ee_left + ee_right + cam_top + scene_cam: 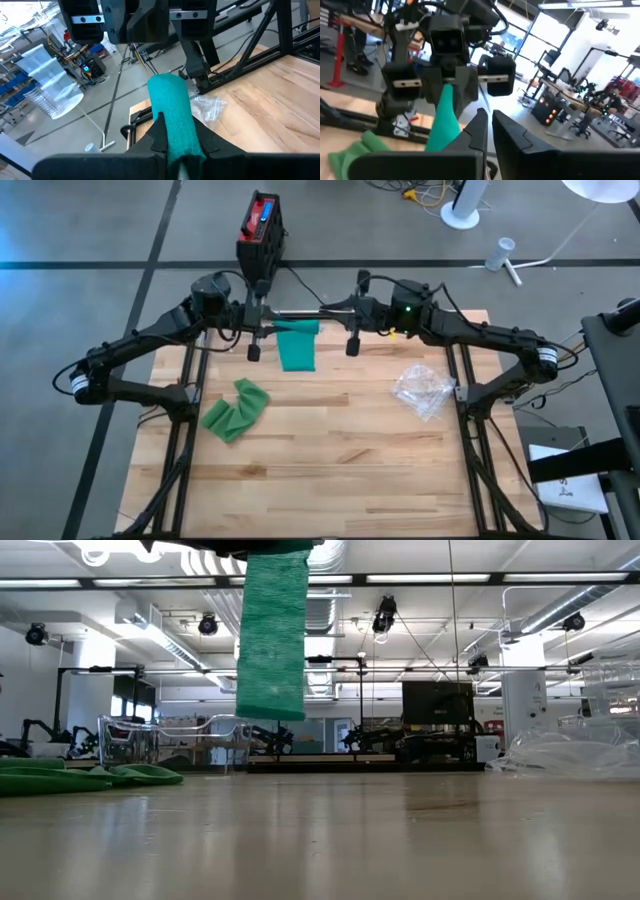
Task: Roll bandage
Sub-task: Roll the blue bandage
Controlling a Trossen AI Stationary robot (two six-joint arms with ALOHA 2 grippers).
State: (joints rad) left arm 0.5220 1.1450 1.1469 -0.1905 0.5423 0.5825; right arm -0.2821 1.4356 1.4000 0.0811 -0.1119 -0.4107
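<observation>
The left gripper (181, 145) is clamped shut on one end of a teal-green strip of stretchy bandage (296, 345), held up near the far edge of the pale wooden slatted table (330, 450). The strip hangs clear of the tabletop — in the low view its loose lower end dangles well above the boards (272, 635). The right gripper (489, 131) faces the left one from the other side, just beside the bandage's top edge; its fingers stand almost together, with only a thin slit between them, and whether they pinch any cloth cannot be told.

A second green bandage, crumpled in a loose heap (236, 410), lies on the table's left part, and a crinkled clear plastic wrapper (424, 390) lies toward the right, well apart from it. Beyond the far edge a red-and-black box-shaped device (262, 225) sits on the grey floor, with cables and a white lamp base (461, 216) farther off.

The low view cuts off both grippers at the top — only the hanging strip shows. Behind it, the workshop's benches and monitors are plainly visible.
</observation>
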